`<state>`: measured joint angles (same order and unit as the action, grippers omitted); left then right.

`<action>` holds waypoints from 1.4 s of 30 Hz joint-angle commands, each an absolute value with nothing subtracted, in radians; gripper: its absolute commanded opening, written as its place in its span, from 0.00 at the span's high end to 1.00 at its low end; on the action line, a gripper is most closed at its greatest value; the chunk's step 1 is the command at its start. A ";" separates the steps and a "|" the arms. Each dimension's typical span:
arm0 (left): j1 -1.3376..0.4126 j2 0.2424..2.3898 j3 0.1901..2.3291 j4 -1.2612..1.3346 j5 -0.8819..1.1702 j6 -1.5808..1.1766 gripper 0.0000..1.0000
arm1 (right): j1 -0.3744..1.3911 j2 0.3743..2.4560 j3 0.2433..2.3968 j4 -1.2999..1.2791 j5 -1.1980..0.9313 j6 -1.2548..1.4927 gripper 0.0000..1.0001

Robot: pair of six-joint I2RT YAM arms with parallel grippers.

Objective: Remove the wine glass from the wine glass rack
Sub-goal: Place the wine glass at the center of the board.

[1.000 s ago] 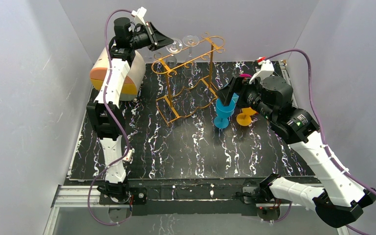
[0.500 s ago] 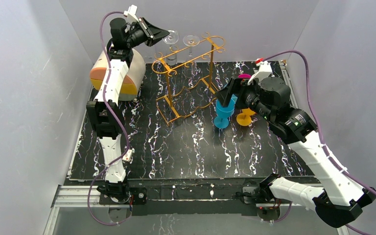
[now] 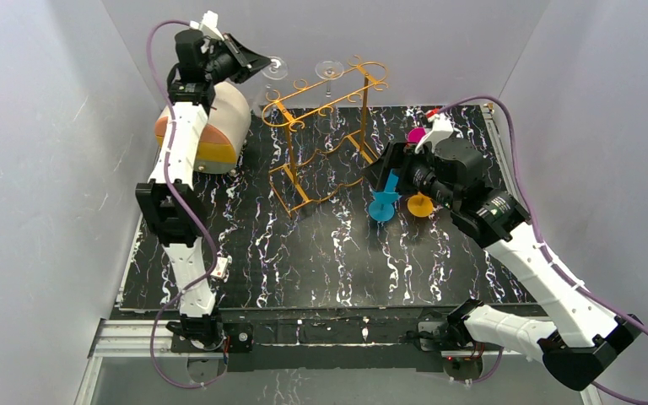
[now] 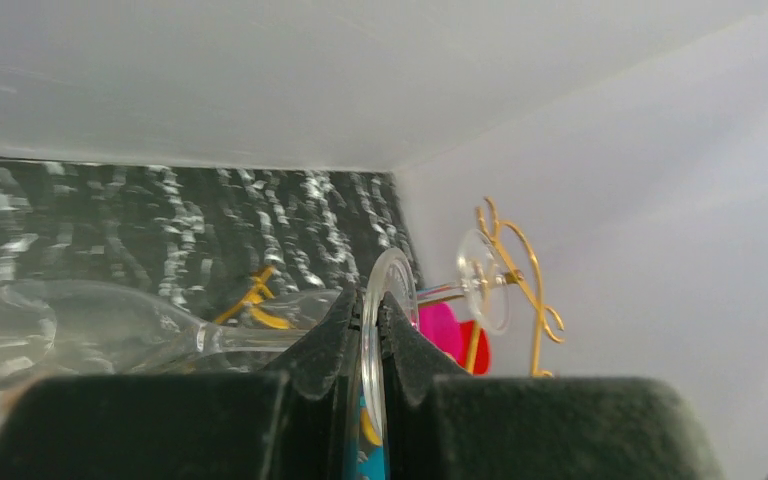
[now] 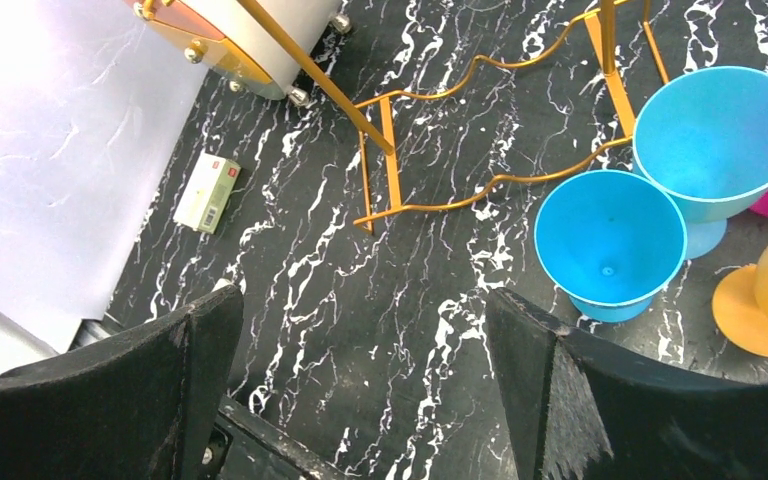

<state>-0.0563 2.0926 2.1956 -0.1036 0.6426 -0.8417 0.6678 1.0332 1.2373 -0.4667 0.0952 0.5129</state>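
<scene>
Left gripper (image 4: 370,330) is raised at far left, fingers pinched tight on the foot of the clear wine glass (image 3: 274,67). The glass is held just left of the rack (image 5: 389,165), off it. Second glass (image 3: 329,69) hangs at the rack's far end. Right gripper (image 5: 360,300) is spread wide and empty above the blue cups (image 5: 610,235).

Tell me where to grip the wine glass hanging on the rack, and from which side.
I'd pinch the wine glass by its flat round foot, edge-on, coming from the left arm's side. The foot sits exposed above the top rails of the wine glass rack, while stem and bowl hang inside the wire.
</scene>
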 commanded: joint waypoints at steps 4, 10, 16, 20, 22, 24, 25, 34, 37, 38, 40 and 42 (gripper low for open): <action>0.031 1.886 2.172 -0.303 0.505 -0.655 1.00 | 0.667 1.087 1.270 -0.429 0.054 0.508 0.01; 0.039 1.745 1.994 -0.197 0.573 -0.700 1.00 | 0.666 1.112 1.278 -0.436 0.006 0.522 0.01; 0.043 1.608 1.848 -0.130 0.509 -0.728 1.00 | 0.666 1.066 1.249 -0.435 -0.027 0.562 0.01; 0.050 1.593 1.880 -0.208 0.477 -0.683 1.00 | 0.667 1.034 1.232 -0.440 -0.019 0.566 0.01; 0.051 1.574 1.865 -0.195 0.501 -0.697 1.00 | 0.666 1.026 1.232 -0.447 -0.016 0.565 0.01; 0.051 1.534 1.822 -0.174 0.508 -0.704 1.00 | 0.667 1.020 1.225 -0.448 -0.023 0.567 0.01; 0.051 1.513 1.809 -0.192 0.499 -0.690 1.00 | 0.666 1.018 1.224 -0.447 -0.028 0.570 0.01; 0.051 1.242 1.575 -0.174 0.541 -0.700 1.00 | 0.666 1.038 1.277 -0.514 -0.101 0.665 0.01; 0.049 1.151 1.491 -0.173 0.596 -0.702 1.00 | 0.666 1.039 1.276 -0.501 -0.145 0.698 0.01; 0.046 1.125 1.460 -0.172 0.613 -0.707 1.00 | 0.666 1.035 1.264 -0.482 -0.171 0.710 0.01; 0.026 1.063 1.386 -0.165 0.612 -0.691 1.00 | 0.666 1.032 1.244 -0.445 -0.224 0.761 0.01; -0.025 1.016 1.299 -0.147 0.596 -0.681 1.00 | 0.666 1.032 1.237 -0.425 -0.267 0.820 0.01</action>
<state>0.0353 1.0958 1.4170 -0.1917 0.5652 -0.7006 0.6678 1.0409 1.2350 -0.4957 -0.1562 0.7063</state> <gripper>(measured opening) 0.045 0.985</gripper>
